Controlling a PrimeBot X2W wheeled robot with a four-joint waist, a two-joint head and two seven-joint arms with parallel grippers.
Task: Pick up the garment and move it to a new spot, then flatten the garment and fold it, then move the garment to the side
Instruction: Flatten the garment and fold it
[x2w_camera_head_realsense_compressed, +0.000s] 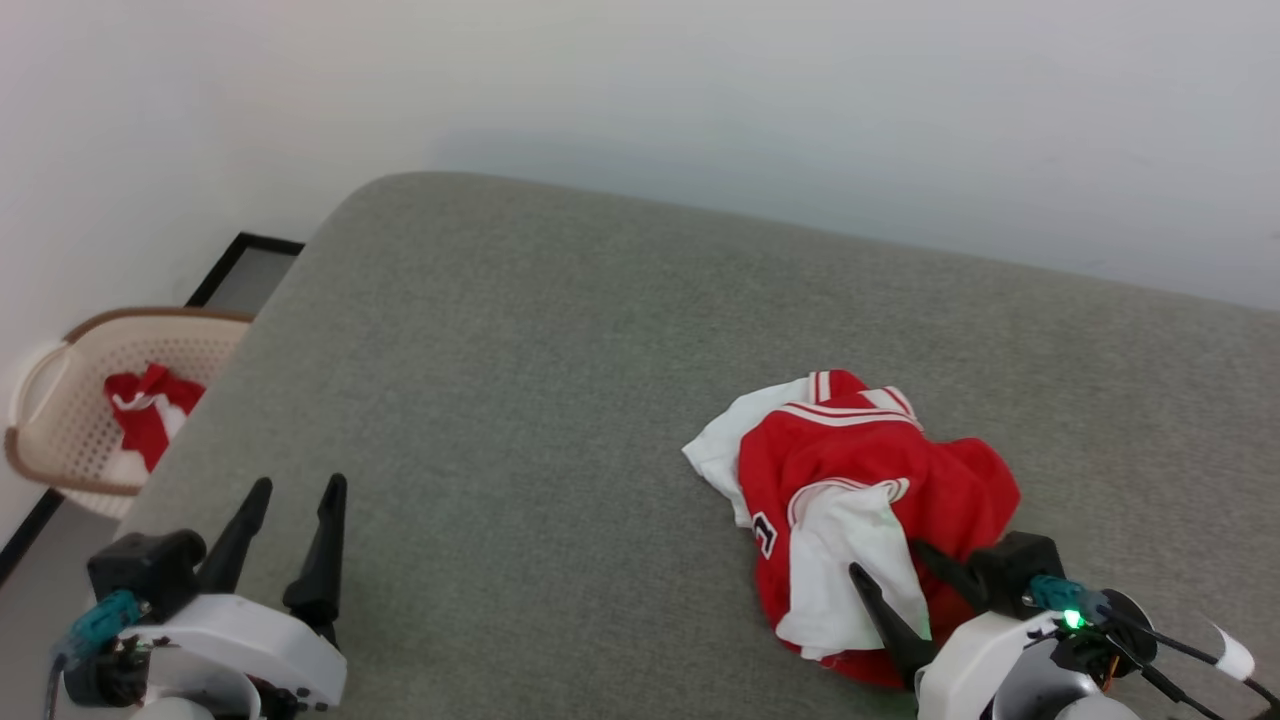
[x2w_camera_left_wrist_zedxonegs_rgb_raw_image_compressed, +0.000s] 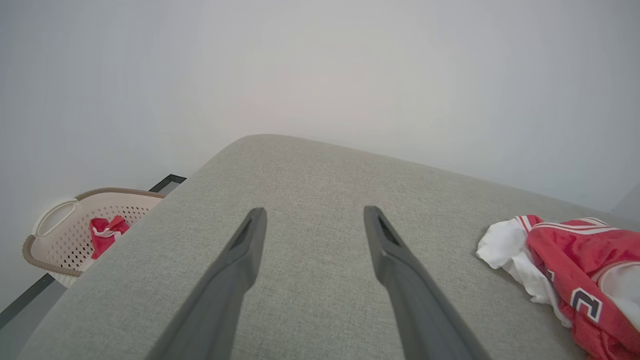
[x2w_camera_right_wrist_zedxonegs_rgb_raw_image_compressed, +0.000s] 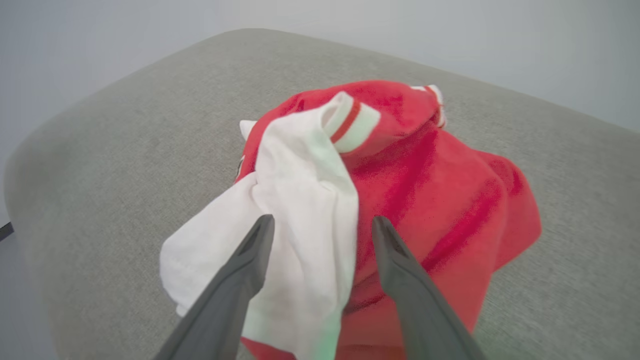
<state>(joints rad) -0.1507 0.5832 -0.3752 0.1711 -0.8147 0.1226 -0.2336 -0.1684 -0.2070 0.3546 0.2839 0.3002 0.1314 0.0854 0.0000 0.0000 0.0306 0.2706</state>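
Meanwhile, red basketball shirt with white sleeves lying bunched on near-right part of grey fabric cushion. Right gripper hovering over shirt at cushion's near edge, jaws spread wide, gripping nothing, likely lining up pickup. Left gripper idling at cushion's near-left corner, wide open, empty.

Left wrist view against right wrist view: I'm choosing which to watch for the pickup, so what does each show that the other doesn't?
Left wrist view's extras: the left gripper open over the bare grey fabric cushion, and off its edge a cream perforated plastic basket holding a small red-and-white cloth bundle. Right wrist view's extras: the right gripper open at the white sleeve of the red basketball shirt, plus its red-striped cuff. Shared: the shirt, the cushion and the pale wall.
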